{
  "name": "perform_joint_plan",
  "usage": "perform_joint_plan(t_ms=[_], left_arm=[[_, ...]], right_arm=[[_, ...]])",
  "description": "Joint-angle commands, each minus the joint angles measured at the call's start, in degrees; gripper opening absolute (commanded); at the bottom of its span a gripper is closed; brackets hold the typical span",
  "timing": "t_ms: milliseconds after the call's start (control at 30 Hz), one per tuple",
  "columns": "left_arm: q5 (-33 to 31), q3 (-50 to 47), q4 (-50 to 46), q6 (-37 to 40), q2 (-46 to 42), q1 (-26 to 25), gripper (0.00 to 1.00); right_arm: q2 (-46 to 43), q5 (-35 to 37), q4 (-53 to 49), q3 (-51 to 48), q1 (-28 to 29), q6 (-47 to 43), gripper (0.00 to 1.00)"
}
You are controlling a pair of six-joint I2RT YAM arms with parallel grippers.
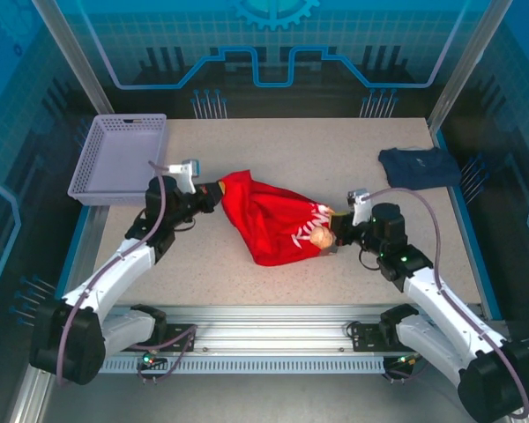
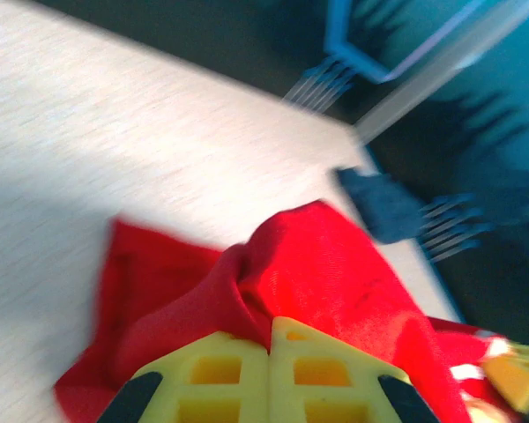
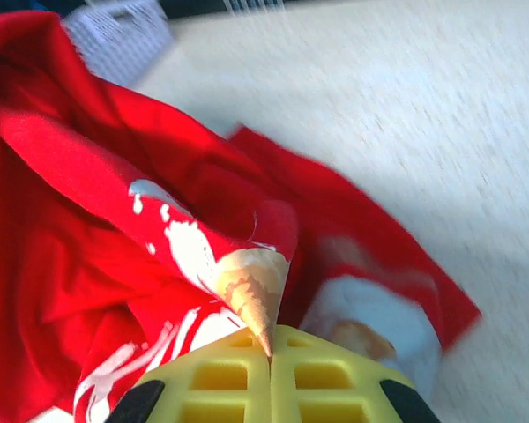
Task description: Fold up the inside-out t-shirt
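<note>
1. A lavender basket (image 1: 119,157) sits at the far-left corner of the bench (image 1: 273,141).
2. The left fingers (image 2: 242,374) are pressed together, pinching the left end of the red t-shirt (image 1: 266,222).
3. The t-shirt lies bunched mid-bench, stretched between both arms.
4. The right fingers (image 3: 242,374) are clamped on its printed end.
5. A navy garment (image 1: 419,166) lies far right, well apart.
</note>
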Motion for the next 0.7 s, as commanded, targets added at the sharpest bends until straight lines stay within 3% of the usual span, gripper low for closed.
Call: perform_joint_plan(t_ms=[0,100,200,333,467,667], left_arm=[[-13.08,-2.04,-8.66,5.19,0.84,0.34,0.01],[-15.31,-1.97,-12.0,5.46,2.58,0.34,0.16],[-15.71,-2.14,-13.36,4.96,2.13,-0.85,0.37],[-20.33,-1.71,-14.6,8.33,-1.96,-9.28,0.56],[-24.71,-0.14,-17.19,10.56,-2.24,-19.81,0.62],[-28.08,4.28,-25.75,8.45,8.35,-25.24,0.65]], right_arm=[[-0.11,5.0,-0.15,-0.66,-1.31,1.69,0.0],[1.82,5.86,-0.72,-0.18,-1.41,2.39,0.0],[4.43,4.53,-0.4,0.65,-1.4,2.9,0.0],[7.54,2.18,-0.67,2.73,-1.41,2.75,0.0],[9.35,1.28,-0.68,4.25,-1.32,2.33,0.0],[11.2,0.31,-0.56,5.52,-1.34,1.63,0.0]])
